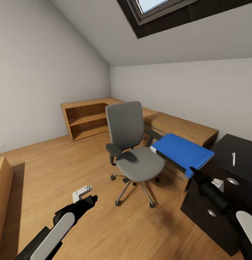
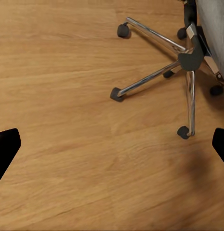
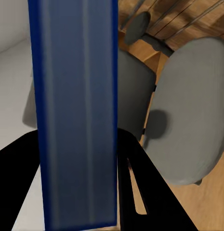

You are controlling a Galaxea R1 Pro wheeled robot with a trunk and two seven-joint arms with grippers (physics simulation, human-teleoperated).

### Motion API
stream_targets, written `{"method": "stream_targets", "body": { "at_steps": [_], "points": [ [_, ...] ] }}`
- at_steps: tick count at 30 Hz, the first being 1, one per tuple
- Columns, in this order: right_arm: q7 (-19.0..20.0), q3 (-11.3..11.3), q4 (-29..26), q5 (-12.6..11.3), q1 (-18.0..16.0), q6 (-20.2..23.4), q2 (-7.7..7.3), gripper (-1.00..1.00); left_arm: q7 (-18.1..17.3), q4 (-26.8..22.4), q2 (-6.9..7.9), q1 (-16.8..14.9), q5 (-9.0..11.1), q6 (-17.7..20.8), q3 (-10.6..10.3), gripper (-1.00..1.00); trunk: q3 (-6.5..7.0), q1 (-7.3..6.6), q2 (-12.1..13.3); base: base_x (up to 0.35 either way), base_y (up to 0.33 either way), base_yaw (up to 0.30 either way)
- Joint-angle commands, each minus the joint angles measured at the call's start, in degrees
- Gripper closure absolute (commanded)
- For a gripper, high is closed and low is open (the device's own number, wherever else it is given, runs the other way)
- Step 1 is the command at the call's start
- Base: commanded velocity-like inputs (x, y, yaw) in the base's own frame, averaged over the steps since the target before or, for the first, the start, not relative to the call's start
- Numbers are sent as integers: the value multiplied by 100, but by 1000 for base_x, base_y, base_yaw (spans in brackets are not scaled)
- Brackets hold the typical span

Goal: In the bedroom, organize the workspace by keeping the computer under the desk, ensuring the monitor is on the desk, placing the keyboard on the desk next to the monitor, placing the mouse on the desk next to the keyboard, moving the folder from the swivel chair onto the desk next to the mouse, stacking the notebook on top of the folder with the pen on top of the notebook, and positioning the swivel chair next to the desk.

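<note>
The grey swivel chair [image 1: 135, 151] stands mid-room on the wooden floor, its seat bare. Right of the seat, the bright blue folder [image 1: 182, 150] hangs tilted in the air with my right gripper [image 1: 191, 174] shut on its near edge. The right wrist view shows the folder [image 3: 75, 110] edge-on between the black fingers [image 3: 155, 202], with the chair seat [image 3: 193, 110] beyond. The black desk [image 1: 227, 144] sits at the right with the whitish pen [image 1: 233, 159] lying on top. My left gripper [image 1: 86, 195] hovers open low at the left, over the floor near the chair's chrome base [image 2: 189, 60].
A low wooden shelf unit [image 1: 86, 121] stands against the back left wall, and a low wooden bench [image 1: 183, 128] runs along the back wall behind the chair. Another wooden piece [image 1: 1, 187] sits at the left edge. The desk's dark drawer unit [image 1: 212, 213] is close beside my right arm.
</note>
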Motion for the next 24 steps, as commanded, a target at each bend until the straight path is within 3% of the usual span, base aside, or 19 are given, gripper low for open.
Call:
{"method": "stream_targets", "body": {
  "at_steps": [1,5,14,19,20,24],
  "points": [
    [-47,-56,-13,-76,2,17,3,100,37,-7,4,-6,28,13,-9,-100,13,-23,39,0,0,0],
    [-1,-309,-27,-153,17,28,12,100,33,-7,-1,-6,33,13,-10,-100,84,-111,199,0,0,0],
    [18,-362,-29,-169,20,29,23,100,29,21,-16,-6,41,13,-19,-100,246,-309,560,0,0,0],
    [-36,-329,-37,-170,20,2,58,100,15,812,-3,-6,-3,3,-765,-100,336,-418,761,0,0,0],
    [-93,-341,-38,-170,20,-16,167,100,19,854,-9,-6,-7,3,-825,-100,354,-440,801,0,0,-58],
    [-102,-342,-36,-170,20,-16,188,100,25,861,-19,-6,3,-1,-854,-100,426,-528,961,0,0,-183]
  ]
}}
